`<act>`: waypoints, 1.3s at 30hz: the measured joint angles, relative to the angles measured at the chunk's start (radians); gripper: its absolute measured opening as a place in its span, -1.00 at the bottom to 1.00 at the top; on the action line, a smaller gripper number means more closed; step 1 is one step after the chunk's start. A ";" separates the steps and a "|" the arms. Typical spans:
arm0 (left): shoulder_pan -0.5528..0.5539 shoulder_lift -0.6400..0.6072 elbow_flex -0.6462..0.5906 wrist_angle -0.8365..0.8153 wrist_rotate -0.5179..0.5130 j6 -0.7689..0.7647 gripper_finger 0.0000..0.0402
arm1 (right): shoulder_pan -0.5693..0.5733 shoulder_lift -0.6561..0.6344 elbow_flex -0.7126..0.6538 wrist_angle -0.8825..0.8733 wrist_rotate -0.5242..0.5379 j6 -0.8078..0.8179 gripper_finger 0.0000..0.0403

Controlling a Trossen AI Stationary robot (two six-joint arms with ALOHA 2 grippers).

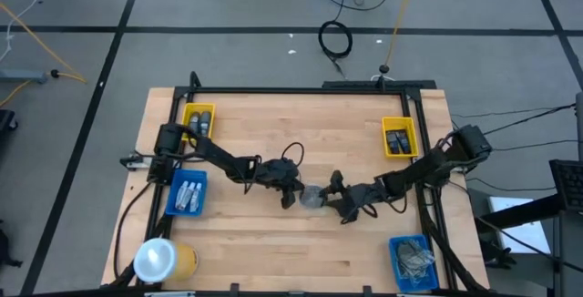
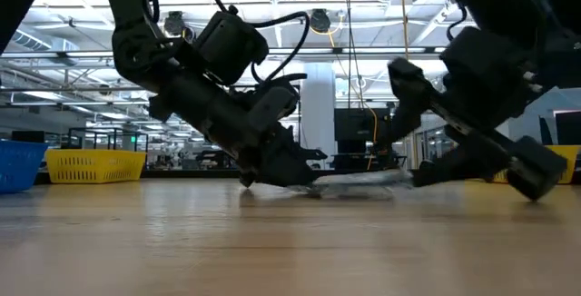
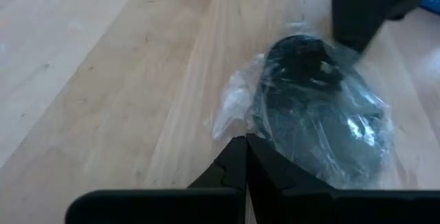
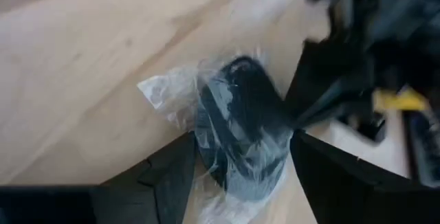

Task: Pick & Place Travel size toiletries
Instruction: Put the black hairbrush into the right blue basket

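I see both arms meeting at the middle of the wooden tabletop (image 1: 273, 251), over a grey disc wrapped in clear crinkled plastic (image 1: 314, 197). It lies flat on the wood between the two pincers. My left pincer (image 1: 293, 195) is down at the disc's left edge; in its wrist view the two fingers (image 3: 234, 165) are pressed together, pinching the loose edge of the wrapping (image 3: 230, 110). My right pincer (image 1: 342, 197) sits at the disc's other side with its fingers (image 4: 172, 172) spread wide, one on each side of the wrapped disc (image 4: 240, 121).

I can read no brand, label or writing on the disc or its plastic.

Elsewhere: yellow trays (image 1: 199, 120) at the far corners holding dark bottles, blue trays (image 1: 189, 192) nearer me, one with pale tubes, and a yellow cylinder (image 1: 164, 259) at the near left corner.
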 joint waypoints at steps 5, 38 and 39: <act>0.000 0.020 0.002 0.036 -0.001 0.009 -0.96 | -0.001 0.044 0.000 0.147 0.030 -0.125 0.03; -0.094 -0.093 -0.007 0.104 -0.521 0.169 -0.89 | 0.027 -0.551 0.569 -1.582 -0.674 1.565 -0.90; -0.100 -0.063 -0.006 0.135 -0.519 0.176 -0.89 | 0.041 -0.556 0.569 -1.620 -0.745 1.645 -0.90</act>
